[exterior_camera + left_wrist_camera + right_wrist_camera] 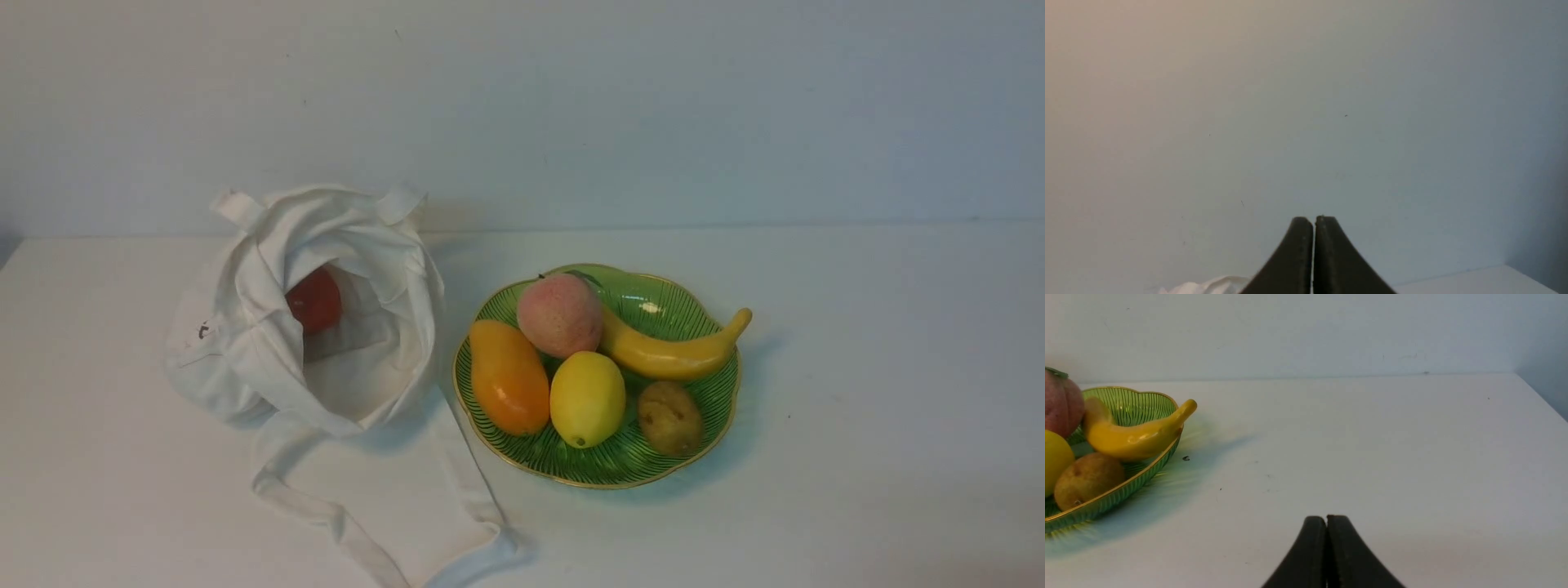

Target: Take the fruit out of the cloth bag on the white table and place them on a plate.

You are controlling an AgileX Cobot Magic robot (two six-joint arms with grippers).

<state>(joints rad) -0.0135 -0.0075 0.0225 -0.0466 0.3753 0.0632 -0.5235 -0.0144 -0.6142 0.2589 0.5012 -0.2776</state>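
The white cloth bag [261,343] lies open on the left of the white table [857,367], with a glossy red fruit [315,301] showing inside its mouth. The pink-orange peach [560,315] rests on the green plate [710,400] to the right of the bag. Neither arm appears in the front view. My left gripper [1314,220] is shut and empty, aimed at the wall, with a bit of the bag [1216,285] below it. My right gripper [1326,518] is shut and empty above bare table, right of the plate [1126,490] and peach [1059,402].
On the plate also lie an orange mango [508,377], a yellow lemon [587,398], a banana [673,349] and a brown kiwi-like fruit [669,417]. The bag's long strap [359,531] trails toward the table's front edge. A wall stands behind the table.
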